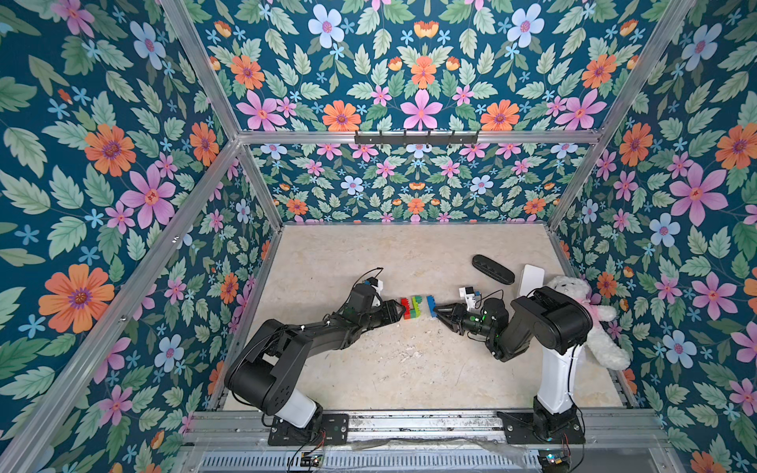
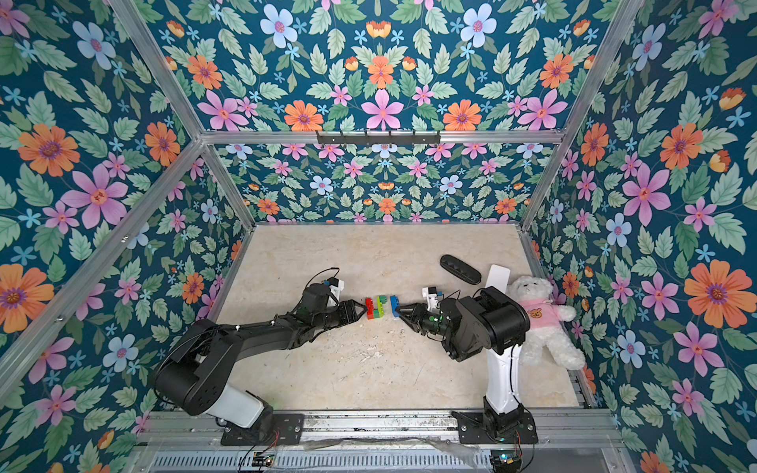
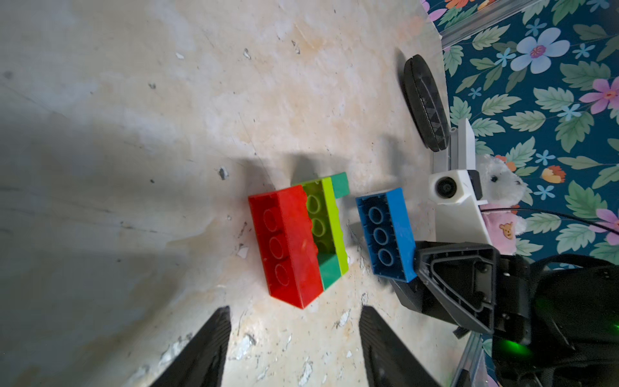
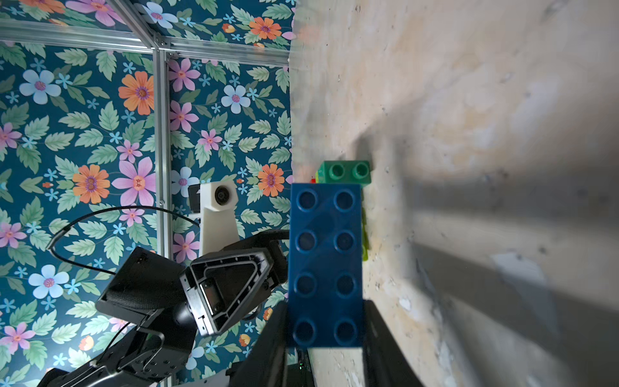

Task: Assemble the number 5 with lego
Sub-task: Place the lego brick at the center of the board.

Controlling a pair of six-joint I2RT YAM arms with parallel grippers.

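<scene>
While right claw [image 4: 326,331] grips blue brick [image 4: 325,254] — left claw [image 3: 294,313] spread wide

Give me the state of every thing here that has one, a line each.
block, red, lime and green bricks joined, lying on its side, held by nothing.
left gripper, open, empty, facing the block's red side.
right gripper, shut on blue brick.
blue brick, gap to the block, not yet joined.
black case, closed, lying flat.
teddy bear, lying on its back.
</scene>
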